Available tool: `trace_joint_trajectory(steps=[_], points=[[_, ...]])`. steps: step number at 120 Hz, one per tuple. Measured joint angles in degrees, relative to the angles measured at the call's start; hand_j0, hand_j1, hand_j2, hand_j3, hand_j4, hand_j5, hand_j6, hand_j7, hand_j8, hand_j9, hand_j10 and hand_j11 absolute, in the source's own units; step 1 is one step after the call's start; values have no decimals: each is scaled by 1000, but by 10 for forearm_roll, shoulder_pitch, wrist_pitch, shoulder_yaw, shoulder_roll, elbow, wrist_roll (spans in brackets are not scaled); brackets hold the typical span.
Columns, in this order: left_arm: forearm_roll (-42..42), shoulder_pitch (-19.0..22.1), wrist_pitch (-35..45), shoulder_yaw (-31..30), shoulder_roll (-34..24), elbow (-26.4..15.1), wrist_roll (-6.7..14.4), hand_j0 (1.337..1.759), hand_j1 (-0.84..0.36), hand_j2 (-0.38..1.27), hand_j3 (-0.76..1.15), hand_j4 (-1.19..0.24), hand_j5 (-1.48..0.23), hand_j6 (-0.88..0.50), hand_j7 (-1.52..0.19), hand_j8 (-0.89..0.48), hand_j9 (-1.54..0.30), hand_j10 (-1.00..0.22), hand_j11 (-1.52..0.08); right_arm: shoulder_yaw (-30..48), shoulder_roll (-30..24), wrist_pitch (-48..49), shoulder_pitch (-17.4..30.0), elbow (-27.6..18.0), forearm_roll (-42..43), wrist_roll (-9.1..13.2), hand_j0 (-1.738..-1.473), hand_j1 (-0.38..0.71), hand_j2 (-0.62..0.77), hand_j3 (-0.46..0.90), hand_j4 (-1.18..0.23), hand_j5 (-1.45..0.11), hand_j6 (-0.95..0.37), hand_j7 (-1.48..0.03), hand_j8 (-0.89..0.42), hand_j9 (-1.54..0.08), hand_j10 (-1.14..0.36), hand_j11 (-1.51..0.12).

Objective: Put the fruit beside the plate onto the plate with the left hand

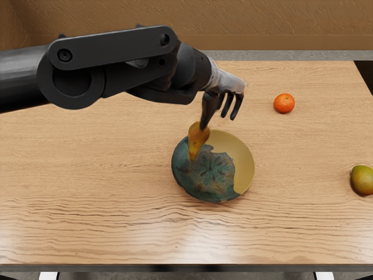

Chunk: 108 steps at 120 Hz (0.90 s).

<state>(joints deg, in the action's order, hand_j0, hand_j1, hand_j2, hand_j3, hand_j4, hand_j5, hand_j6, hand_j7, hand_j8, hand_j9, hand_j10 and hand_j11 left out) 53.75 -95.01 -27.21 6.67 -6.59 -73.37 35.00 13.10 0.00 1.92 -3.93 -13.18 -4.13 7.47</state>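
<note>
Left hand (pixel 224 92) hangs over the plate (pixel 246 166), front fingers (pixel 206 114) pinching the top of the yellow-orange fruit (pixel 197 140), the other fingers dangling loose beside it. Fruit hangs tilted just over the plate's far-left edge.

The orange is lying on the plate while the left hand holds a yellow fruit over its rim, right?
No. In the head view the orange lies on the bare table, beyond the plate to its right. The left hand does hold a yellow fruit over the plate's rim.
</note>
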Motion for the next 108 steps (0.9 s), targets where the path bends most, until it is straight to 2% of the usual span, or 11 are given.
trace_joint_trajectory(steps=[16, 30, 37, 49, 68, 80, 100, 108], points=[[-17, -2, 24, 2, -2, 0, 0, 1658, -65, 226, 0, -371, -495, -366, -495, -295, -490, -374, -490, 0, 0, 0, 0, 0, 0, 0, -1658, -317, -5, 0, -26, -34, -26, -34, -26, -34, -26, -34], [-31, 0, 30, 2, -10, -1, 0, 1658, 29, 142, 0, -282, -373, -279, -372, -238, -370, -283, -370, 0, 0, 0, 0, -1, 0, 0, -1658, -317, -5, 0, -26, -34, -26, -34, -26, -34, -26, -34], [-57, 5, 31, 3, -35, -3, 0, 1658, 60, 115, 0, -252, -333, -250, -333, -220, -331, -253, -331, 0, 0, 0, 0, -1, 0, 0, -1658, -317, -6, 0, -26, -34, -26, -35, -26, -34, -26, -34], [-140, 5, 33, 3, -95, -13, 0, 1658, 67, 88, 0, -243, -318, -241, -318, -223, -316, -243, -316, -1, 0, 0, -3, -1, 0, 0, -1658, -317, -6, 0, -26, -34, -26, -34, -26, -34, -26, -34], [-256, 9, 34, 10, -142, -23, 0, 1658, 91, 63, 0, -220, -286, -219, -286, -211, -285, -220, -285, -1, 0, 0, -6, -1, 0, 0, -1658, -317, -6, 0, -27, -35, -26, -35, -27, -35, -27, -35], [-344, 38, 35, 26, -175, -29, 0, 1658, 104, 53, 0, -207, -269, -207, -269, -202, -269, -207, -269, -1, 0, 0, -6, -1, 0, 0, -1658, -317, -6, 0, -27, -35, -26, -35, -27, -35, -27, -35], [-513, 69, 34, 41, -263, -44, 0, 1658, 115, 44, 0, -197, -255, -197, -255, -195, -255, -197, -255, -1, 0, 0, -7, -2, 0, 0, -1658, -317, -6, 0, -26, -34, -26, -35, -26, -34, -26, -34], [-575, 94, 33, 52, -301, -53, 0, 1658, 119, 42, 0, -193, -250, -193, -250, -191, -250, -193, -250, -1, 0, 0, -7, -3, 0, 0, -1658, -317, -6, 0, -26, -34, -26, -35, -26, -34, -26, -35]])
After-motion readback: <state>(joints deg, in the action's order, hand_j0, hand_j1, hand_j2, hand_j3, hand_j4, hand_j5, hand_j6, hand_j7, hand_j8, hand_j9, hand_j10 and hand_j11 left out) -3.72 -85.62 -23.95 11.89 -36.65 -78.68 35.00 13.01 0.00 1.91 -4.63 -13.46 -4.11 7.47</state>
